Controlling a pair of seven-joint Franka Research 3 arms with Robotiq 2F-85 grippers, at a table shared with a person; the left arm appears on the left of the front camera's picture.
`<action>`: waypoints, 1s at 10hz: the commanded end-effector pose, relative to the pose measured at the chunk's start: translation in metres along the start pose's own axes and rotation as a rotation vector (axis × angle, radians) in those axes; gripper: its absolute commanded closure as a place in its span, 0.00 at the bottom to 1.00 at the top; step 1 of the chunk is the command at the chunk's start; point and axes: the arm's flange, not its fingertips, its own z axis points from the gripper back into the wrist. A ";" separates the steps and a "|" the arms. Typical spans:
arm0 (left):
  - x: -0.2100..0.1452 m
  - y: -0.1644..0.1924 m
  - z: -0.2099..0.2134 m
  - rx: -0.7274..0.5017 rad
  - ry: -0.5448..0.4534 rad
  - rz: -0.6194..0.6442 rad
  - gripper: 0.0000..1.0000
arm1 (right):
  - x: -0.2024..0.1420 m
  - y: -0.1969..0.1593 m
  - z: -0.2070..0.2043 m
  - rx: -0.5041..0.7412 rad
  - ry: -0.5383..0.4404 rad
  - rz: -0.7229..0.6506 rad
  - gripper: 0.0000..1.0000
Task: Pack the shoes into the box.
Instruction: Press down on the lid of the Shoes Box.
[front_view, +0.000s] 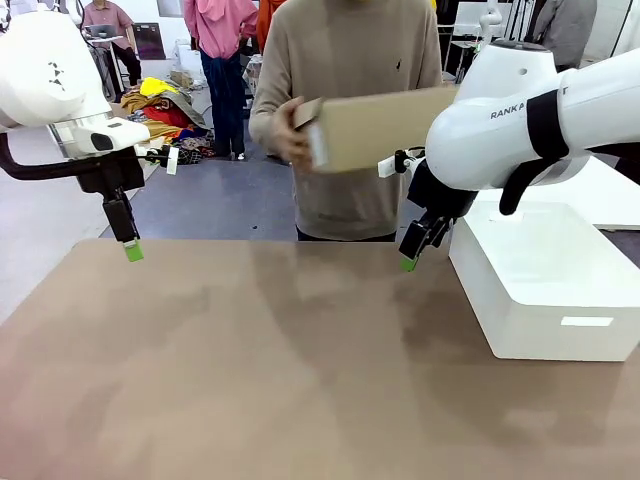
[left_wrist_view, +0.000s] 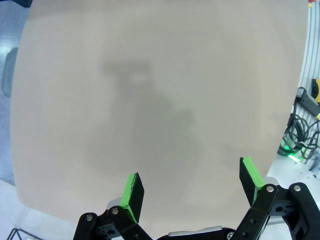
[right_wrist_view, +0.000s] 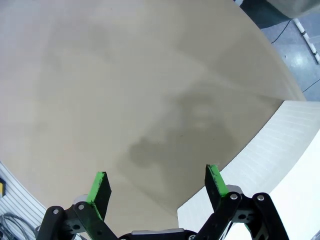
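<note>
While held, box (front_view: 385, 128) lengthwise left-right.

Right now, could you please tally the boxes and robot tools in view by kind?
Brown cardboard box, held by the person's hand: 1
White box, on the table: 1
Tools, both open: 2 (left tool, right tool)
Total: 4

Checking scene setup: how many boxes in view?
2. A brown cardboard box held up by the person's hand beyond the table's far edge; a white box on the table at the robot's right.
</note>
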 end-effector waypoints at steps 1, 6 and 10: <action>-0.003 0.000 0.002 -0.009 -0.010 -0.011 0.00 | 0.000 0.000 0.001 0.002 0.003 0.001 0.00; -0.003 0.000 0.002 -0.009 -0.010 -0.011 0.00 | 0.000 0.000 0.001 0.002 0.003 0.001 0.00; -0.003 0.000 0.002 -0.009 -0.010 -0.011 0.00 | 0.000 0.000 0.001 0.002 0.003 0.001 0.00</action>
